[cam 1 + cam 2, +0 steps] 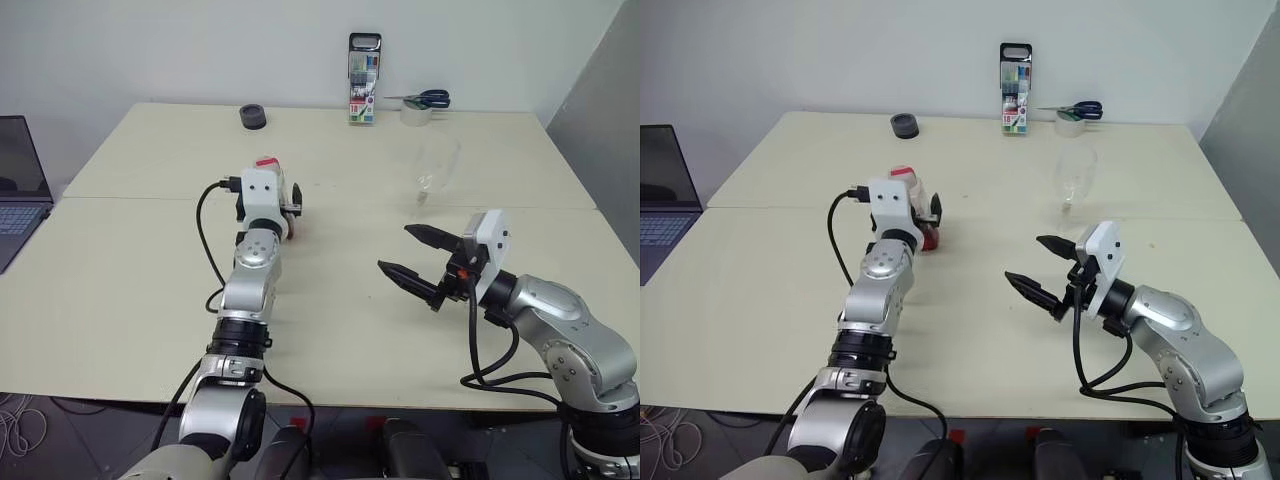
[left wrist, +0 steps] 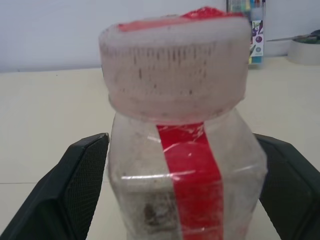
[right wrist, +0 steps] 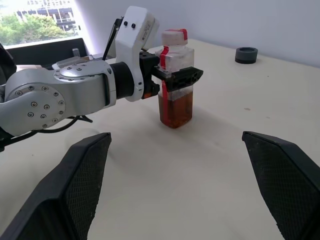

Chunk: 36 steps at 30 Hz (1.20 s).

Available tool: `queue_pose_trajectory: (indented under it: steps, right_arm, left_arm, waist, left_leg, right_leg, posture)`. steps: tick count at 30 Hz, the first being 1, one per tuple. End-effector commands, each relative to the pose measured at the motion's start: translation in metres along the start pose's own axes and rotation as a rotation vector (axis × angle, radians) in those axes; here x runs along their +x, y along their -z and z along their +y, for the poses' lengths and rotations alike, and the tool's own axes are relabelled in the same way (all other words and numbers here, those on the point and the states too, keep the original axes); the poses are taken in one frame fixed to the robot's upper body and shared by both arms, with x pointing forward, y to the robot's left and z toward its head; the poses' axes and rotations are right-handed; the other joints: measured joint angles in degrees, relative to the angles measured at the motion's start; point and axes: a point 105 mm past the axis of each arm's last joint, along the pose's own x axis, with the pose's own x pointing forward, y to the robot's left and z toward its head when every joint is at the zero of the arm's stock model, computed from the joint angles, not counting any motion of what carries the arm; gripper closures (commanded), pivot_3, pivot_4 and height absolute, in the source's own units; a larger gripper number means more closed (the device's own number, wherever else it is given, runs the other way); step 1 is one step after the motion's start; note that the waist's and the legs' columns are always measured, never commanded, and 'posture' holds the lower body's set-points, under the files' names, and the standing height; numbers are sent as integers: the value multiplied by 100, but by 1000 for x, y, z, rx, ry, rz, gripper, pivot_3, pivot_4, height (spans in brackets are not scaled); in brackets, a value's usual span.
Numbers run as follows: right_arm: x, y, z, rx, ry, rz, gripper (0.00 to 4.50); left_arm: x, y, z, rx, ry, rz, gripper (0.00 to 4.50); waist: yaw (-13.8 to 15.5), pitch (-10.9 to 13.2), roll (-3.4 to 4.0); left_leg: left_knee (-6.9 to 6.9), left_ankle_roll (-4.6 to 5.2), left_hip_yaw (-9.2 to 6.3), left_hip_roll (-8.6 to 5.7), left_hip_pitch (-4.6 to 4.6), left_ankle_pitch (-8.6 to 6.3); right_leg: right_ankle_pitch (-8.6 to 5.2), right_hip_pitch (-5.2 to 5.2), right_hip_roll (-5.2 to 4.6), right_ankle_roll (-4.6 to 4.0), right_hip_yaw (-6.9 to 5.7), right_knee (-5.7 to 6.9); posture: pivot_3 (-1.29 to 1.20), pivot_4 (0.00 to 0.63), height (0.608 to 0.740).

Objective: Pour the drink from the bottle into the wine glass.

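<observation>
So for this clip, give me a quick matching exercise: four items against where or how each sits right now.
1. bottle
2. wine glass
3. scissors
4. right end effector

a. lying on the tape roll at the table's far edge
b. open, holding nothing
c. standing between the left end effector's fingers
d. standing empty, beyond the right arm

Pairs: 1-c, 2-d, 3-a, 4-b

Clear bottle [image 3: 175, 80], red stripe, whitish cap; reddish-brown drink [image 3: 175, 109]. Clear glass [image 1: 434, 170]. Cream desk [image 1: 130, 290]. Black-fingered end effectors [image 1: 412, 257].
</observation>
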Motion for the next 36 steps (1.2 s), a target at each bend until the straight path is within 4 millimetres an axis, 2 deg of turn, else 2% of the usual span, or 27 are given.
queue_pose_trajectory:
  steps: [1, 7, 10, 14, 16, 18, 28, 31, 36]
  right_arm:
    - [-1, -11, 2, -32, -4, -37, 0]
    - [-2, -10, 2, -34, -1, -34, 0]
    - [-2, -10, 1, -34, 0, -34, 0]
    - [-2, -9, 1, -34, 2, -33, 0]
    - [-2, -8, 1, -35, 3, -34, 0]
    - [-1, -8, 1, -36, 4, -34, 0]
    - [1, -11, 1, -47, 8, -52, 0]
    - [2, -14, 1, -66, 9, -64, 0]
    - [0, -19, 2, -97, 13, -69, 0]
  left_arm:
    - [4, -18, 3, 9, -6, -65, 48]
    - [5, -18, 4, 11, -5, -67, 48]
    - [6, -21, 4, 17, -5, -74, 678]
    - [8, -22, 5, 19, -5, -76, 1954]
    - [8, -21, 5, 17, 0, -72, 2453]
    - [8, -20, 3, 10, 10, -68, 2706]
    - [-1, -15, 4, 4, 65, -70, 2721]
    - [-13, -13, -16, -38, 270, -75, 2721]
    - [-39, -22, -56, -86, 674, -99, 2739]
  waist:
    - [0, 0, 0]
    - [0, 2, -3]
    - [0, 2, -4]
    - [-2, 2, -4]
    - [-7, 3, -5]
    - [-9, 3, -5]
    - [-12, 3, -5]
    - [-15, 3, -4]
    - [23, 3, -4]
  left_leg:
    - [0, -2, 0, 0, 0, 1]
    - [0, -2, 0, 0, 0, 1]
    - [0, -2, -1, 0, -1, 1]
    - [0, -2, 0, 0, 0, 1]
    - [0, -3, 0, 0, 0, 2]
    - [0, -3, 1, 1, 0, 2]
    - [0, -4, 1, 0, 0, 2]
    - [-1, -5, 2, 1, 1, 3]
    - [4, -7, -2, -3, -3, 4]
  right_leg:
    - [0, 0, 0, 0, 0, 0]
    - [0, -1, 0, 0, 0, 1]
    - [0, -1, 0, 0, 0, 1]
    - [0, -1, 0, 0, 0, 2]
    - [0, -1, 0, 0, 0, 2]
    - [0, -2, 0, 0, 1, 3]
    - [0, -2, 0, 0, 1, 3]
    - [0, -3, 0, 0, 2, 4]
    - [0, -1, -3, -1, -2, 3]
  posture:
    - [0, 150, 740]
    - [0, 150, 740]
    - [0, 150, 740]
    - [0, 150, 740]
    - [0, 150, 740]
    - [0, 150, 740]
    - [0, 150, 740]
    - [0, 150, 740]
    - [0, 150, 740]
